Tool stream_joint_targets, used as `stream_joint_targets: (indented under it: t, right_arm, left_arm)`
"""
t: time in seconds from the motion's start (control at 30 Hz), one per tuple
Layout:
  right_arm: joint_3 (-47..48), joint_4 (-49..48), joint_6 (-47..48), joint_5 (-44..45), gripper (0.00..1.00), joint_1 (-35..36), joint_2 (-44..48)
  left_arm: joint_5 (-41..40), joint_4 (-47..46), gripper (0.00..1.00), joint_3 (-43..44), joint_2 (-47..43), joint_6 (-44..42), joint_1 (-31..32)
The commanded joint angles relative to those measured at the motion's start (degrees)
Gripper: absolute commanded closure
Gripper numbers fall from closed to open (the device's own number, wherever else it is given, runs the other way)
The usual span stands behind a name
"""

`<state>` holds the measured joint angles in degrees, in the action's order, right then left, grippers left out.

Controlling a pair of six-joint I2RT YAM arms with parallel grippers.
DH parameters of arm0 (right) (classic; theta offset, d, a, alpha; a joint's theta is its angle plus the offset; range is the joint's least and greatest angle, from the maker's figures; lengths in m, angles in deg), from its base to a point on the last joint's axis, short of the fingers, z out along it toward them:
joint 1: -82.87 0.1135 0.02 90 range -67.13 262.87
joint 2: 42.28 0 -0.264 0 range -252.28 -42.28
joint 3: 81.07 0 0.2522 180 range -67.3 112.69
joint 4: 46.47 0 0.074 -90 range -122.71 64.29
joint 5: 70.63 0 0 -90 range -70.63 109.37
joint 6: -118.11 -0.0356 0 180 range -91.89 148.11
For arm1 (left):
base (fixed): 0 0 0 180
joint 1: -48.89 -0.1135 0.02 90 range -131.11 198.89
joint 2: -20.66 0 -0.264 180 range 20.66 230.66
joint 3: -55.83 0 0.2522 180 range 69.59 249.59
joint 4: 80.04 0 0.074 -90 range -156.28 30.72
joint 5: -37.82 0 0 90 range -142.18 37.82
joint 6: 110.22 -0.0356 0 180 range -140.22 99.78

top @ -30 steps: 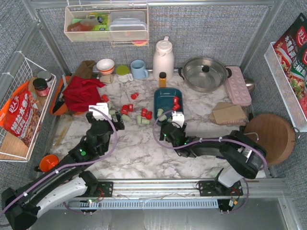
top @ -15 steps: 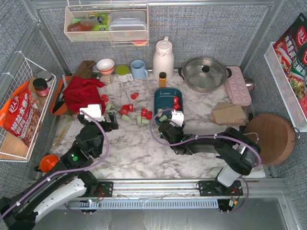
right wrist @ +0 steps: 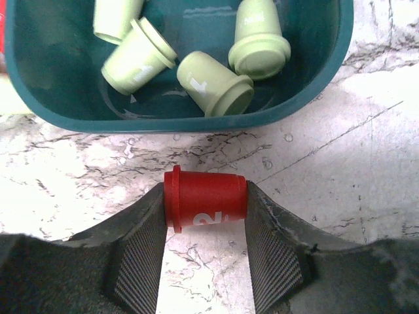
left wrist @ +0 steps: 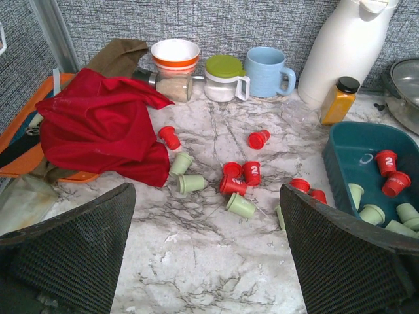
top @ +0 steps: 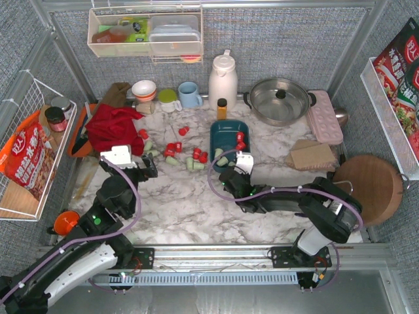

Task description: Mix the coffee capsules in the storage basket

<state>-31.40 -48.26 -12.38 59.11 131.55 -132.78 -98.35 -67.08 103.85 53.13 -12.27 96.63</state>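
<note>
The teal storage basket [top: 224, 131] sits at the table's middle. In the right wrist view its near wall [right wrist: 196, 121] is just ahead, with several mint green capsules [right wrist: 216, 84] inside. My right gripper [right wrist: 205, 209] is shut on a red capsule [right wrist: 205, 199], held sideways just above the marble in front of the basket. It sits just below the basket in the top view [top: 230, 173]. My left gripper [left wrist: 206, 261] is open and empty, left of the loose capsules in the top view [top: 145, 169]. Red capsules [left wrist: 252, 172] and green capsules [left wrist: 241, 205] lie scattered ahead of it, left of the basket [left wrist: 340, 170].
A red cloth [top: 111, 127] lies at the left by an orange tray. A striped bowl [top: 144, 89], blue mug [top: 190, 95], white jug [top: 222, 80], small yellow bottle [top: 222, 108] and steel pot [top: 279, 99] line the back. A round wooden board [top: 368, 186] is at the right.
My left arm has drawn back to the left, away from the scattered capsules. My right gripper stays in front of the basket with the red capsule, shifting only slightly.
</note>
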Motion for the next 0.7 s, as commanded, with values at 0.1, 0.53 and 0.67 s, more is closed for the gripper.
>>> stream_joint_targets:
  t: [0.1,0.53,0.67]
  right_arm:
    - [0.5,1.8,5.3,1.2,0.65,0.1,4.6]
    - [7.1,4.9,21.0,1.0,0.64,-0.3,14.1]
    - [13.0,5.2,24.7,-3.0,0.63,-2.8,10.5]
  left_arm:
    - [-0.1,-0.4,0.01,0.4,-1.3,0.8,-0.1]
    - [-0.2,-2.1,0.01,-0.9,-4.4,1.0,-0.8]
    - [0.0,-1.9,0.01,-0.9,-4.0,1.1,-1.0]
